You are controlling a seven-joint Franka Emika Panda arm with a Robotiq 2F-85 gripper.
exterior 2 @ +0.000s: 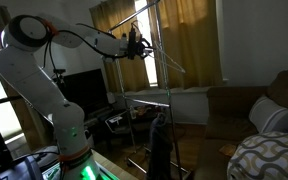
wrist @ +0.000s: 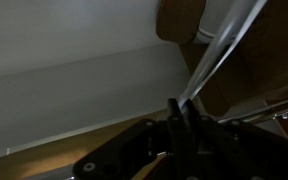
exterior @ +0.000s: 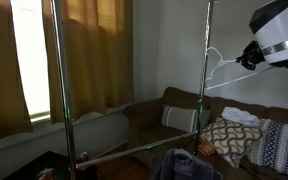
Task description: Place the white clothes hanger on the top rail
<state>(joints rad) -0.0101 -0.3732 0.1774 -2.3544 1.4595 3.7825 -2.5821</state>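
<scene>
The white clothes hanger (exterior: 216, 70) is a thin open triangle with a curved hook, held high in the air beside the rack's right upright pole (exterior: 206, 60). My gripper (exterior: 248, 56) is shut on one of its arms. In an exterior view the gripper (exterior 2: 136, 46) is near the top of the rack, with the hanger (exterior 2: 167, 64) sticking out past it, just below the top rail (exterior 2: 150, 8). In the wrist view the shut fingers (wrist: 180, 112) pinch a white hanger bar (wrist: 219, 50) that runs up and to the right. The top rail lies above the frame in the view with the sofa.
The metal rack has a second upright pole (exterior: 56, 80) and a lower rail (exterior: 134, 153). A dark garment (exterior: 184, 166) hangs low on it, also seen as (exterior 2: 159, 148). A brown sofa (exterior: 179, 105) with patterned cushions (exterior: 229, 138) stands behind. Curtains (exterior 2: 189, 45) cover the window.
</scene>
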